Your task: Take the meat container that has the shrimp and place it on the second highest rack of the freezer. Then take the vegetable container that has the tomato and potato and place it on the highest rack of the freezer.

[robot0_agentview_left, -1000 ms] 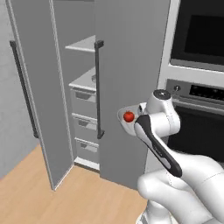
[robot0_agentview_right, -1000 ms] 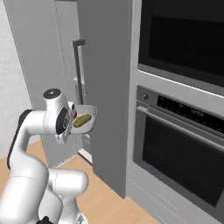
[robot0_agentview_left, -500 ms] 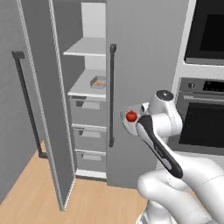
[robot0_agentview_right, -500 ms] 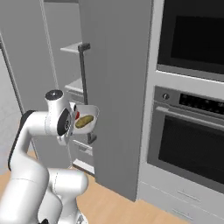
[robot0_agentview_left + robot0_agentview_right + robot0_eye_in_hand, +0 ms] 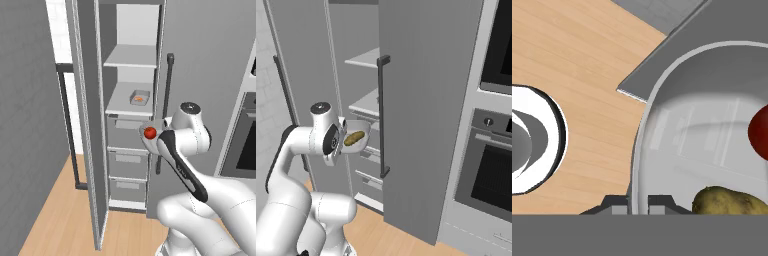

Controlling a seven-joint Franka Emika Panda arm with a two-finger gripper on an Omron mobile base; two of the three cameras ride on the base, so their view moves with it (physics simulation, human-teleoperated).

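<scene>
The vegetable container (image 5: pixel 677 130) hangs in front of the open freezer (image 5: pixel 131 130), with my gripper (image 5: pixel 638 205) shut on its near rim. In it lie the red tomato (image 5: pixel 760 134) and the olive-brown potato (image 5: pixel 732 202). From the left base the tomato (image 5: pixel 149 132) shows in the tray at my wrist; from the right base the potato (image 5: pixel 354 138) lies in the container (image 5: pixel 359 131). The meat container (image 5: pixel 139 97) with the orange shrimp (image 5: pixel 139 99) sits on the second highest rack (image 5: pixel 122 106). Above it is the highest rack (image 5: pixel 131 56), bare.
The freezer's left door (image 5: pixel 85 125) stands open towards me. Its right door (image 5: pixel 421 110), with a long black bar handle (image 5: pixel 381 115), is just right of the tray. Drawers (image 5: pixel 125 160) fill the freezer's lower half. A wall oven (image 5: pixel 491 170) is on the right, over wooden floor (image 5: pixel 572 65).
The whole picture has shifted: the base has driven, so the freezer opening is now nearer and more central. The arm still holds the vegetable container at the same height.
</scene>
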